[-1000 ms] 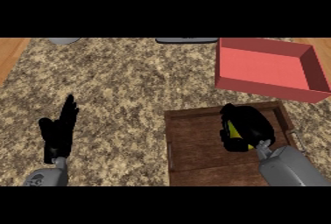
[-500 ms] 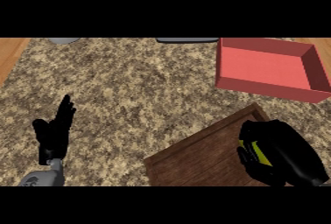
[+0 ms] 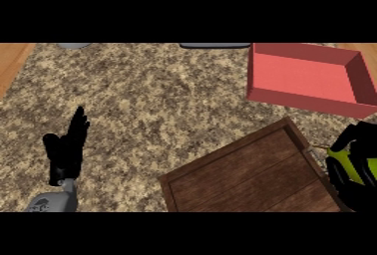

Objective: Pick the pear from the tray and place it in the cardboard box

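My right hand (image 3: 344,185) shows at the right edge, its black fingers curled round the yellow-green pear (image 3: 353,162); only a strip of the pear is visible. The hand hovers just off the right side of the dark wooden tray (image 3: 243,177), which lies skewed on the speckled counter with one corner pointing up towards the box. The red open box (image 3: 294,95) stands at the upper right, above the hand, with nothing in it. My left hand (image 3: 66,149) rests open at the lower left, fingers up.
Two grey objects peek in at the top edge, one at the left (image 3: 74,45) and one near the middle (image 3: 213,46). A wooden strip (image 3: 11,60) borders the counter at the upper left.
The right hand, shut on the pear, has drawn right and down to the view's edge. The tray has swung round, out of square. The left hand has hardly moved.
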Controlling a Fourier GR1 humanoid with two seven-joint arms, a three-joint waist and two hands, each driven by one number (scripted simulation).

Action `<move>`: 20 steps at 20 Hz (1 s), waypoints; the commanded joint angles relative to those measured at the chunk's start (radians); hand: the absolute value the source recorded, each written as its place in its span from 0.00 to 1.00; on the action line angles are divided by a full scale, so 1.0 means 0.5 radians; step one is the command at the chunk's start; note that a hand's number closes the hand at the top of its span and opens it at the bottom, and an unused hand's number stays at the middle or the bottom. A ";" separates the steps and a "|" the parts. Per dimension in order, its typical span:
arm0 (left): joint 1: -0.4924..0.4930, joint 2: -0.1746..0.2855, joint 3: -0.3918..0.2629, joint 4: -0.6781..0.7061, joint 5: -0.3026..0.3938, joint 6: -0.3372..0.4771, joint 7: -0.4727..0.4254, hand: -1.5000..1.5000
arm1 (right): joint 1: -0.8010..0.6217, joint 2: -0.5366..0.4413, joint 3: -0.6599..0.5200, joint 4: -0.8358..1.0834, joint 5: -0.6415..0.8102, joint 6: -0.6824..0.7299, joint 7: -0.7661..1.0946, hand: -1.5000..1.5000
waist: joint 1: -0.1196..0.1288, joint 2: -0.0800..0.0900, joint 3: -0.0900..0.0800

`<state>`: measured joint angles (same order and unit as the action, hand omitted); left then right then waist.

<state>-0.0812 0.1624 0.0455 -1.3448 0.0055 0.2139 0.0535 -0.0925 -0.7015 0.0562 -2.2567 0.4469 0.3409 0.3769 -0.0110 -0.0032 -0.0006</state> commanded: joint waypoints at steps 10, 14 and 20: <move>-0.016 -0.046 0.012 0.103 -0.017 -0.043 -0.117 0.50 | -0.589 0.053 -0.363 0.942 0.072 -0.058 -0.396 1.00 | 0.052 0.014 0.001; -0.007 -0.034 0.008 0.005 -0.025 -0.037 -0.031 0.50 | -0.848 -0.013 -0.455 1.398 0.058 -0.046 -0.620 1.00 | 0.062 0.015 0.002; -0.018 -0.005 -0.006 -0.043 -0.042 -0.069 0.039 0.50 | -1.125 0.181 -0.299 2.060 0.288 -0.316 -0.906 1.00 | 0.081 0.020 0.002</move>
<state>-0.0801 0.1408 0.0389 -1.3379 -0.0170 0.1919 0.0300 -0.5635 -0.6476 -0.1212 -1.4351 0.5255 0.2570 0.0173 0.0233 0.0052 0.0001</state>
